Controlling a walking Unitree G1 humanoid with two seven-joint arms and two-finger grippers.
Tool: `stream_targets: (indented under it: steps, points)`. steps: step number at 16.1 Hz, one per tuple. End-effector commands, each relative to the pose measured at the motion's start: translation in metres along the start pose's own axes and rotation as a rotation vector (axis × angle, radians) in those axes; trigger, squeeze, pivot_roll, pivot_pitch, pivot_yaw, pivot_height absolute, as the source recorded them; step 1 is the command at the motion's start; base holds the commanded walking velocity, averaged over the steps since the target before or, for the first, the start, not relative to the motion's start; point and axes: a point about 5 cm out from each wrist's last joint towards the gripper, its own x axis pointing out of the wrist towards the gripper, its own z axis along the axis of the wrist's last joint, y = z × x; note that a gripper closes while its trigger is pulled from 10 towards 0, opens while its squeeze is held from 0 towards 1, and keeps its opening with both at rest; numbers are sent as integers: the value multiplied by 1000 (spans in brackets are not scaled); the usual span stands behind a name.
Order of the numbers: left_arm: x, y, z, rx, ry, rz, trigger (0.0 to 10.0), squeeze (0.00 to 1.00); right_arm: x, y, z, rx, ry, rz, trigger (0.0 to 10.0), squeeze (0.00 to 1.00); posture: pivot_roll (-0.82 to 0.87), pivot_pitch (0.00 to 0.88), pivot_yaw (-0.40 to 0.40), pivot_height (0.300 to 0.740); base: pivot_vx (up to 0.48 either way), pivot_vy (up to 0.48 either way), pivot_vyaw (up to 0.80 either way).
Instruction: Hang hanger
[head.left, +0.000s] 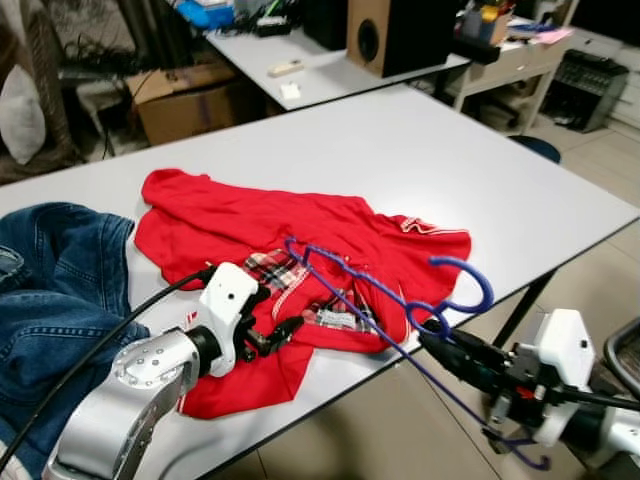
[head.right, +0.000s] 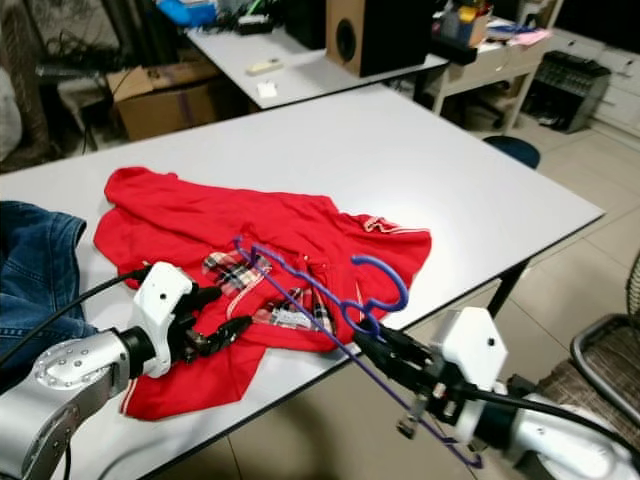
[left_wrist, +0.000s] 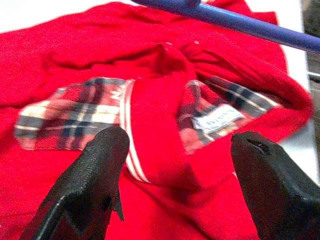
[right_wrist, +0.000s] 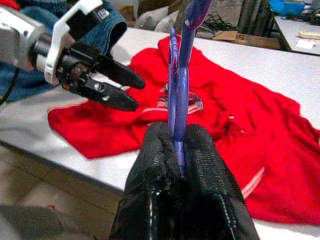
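Hanger held over the shirt collar, ready to be fed in.

The right gripper (head.right: 372, 350) has its fingers closed tight on the neck of the blue hanger (head.left: 385, 292), which juts from the tabletop (head.left: 450, 160) edge over the red shirt (head.left: 250, 225), its hook curling up near the shirt's right side. The left gripper (head.left: 283, 331) hovers just above the plaid-lined collar (left_wrist: 150, 107) with fingers (left_wrist: 95, 170) spread wide and empty. To do this step well, I judge the left should pinch one side of the collar and lift it so the opening gapes, then the right should slide the hanger's far shoulder in low and level, keeping the hook clear of cloth. The hanger is thin blue plastic, with notched shoulders. Jeans (head.left: 50, 290) lie on the tabletop to the left.
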Motion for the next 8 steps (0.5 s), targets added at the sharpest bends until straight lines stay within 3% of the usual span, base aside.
stream_targets:
  steps: [1,5,6,7,8]
  points:
    - [3,-2,1,-8,16,-23,10000,1000,-4,-5,2,-16,-1,-14,10000,0,-56,36,48,740,0,0,0]
    - [17,-3,-10,-70,112,70,10000,984,-14,-12,1,-16,21,-17,10000,0,-60,43,51,740,0,0,0]
    - [18,-4,-12,-104,120,71,10000,439,-16,-11,0,-11,27,-12,10000,0,-63,45,53,740,0,0,0]
    - [19,-4,-17,-119,149,92,10000,0,-17,-9,-1,-1,35,-3,10000,0,-65,46,53,740,0,0,0]
    - [20,-4,-20,-144,168,109,10000,0,-19,-7,-3,3,48,7,10000,0,-67,49,54,740,0,0,0]
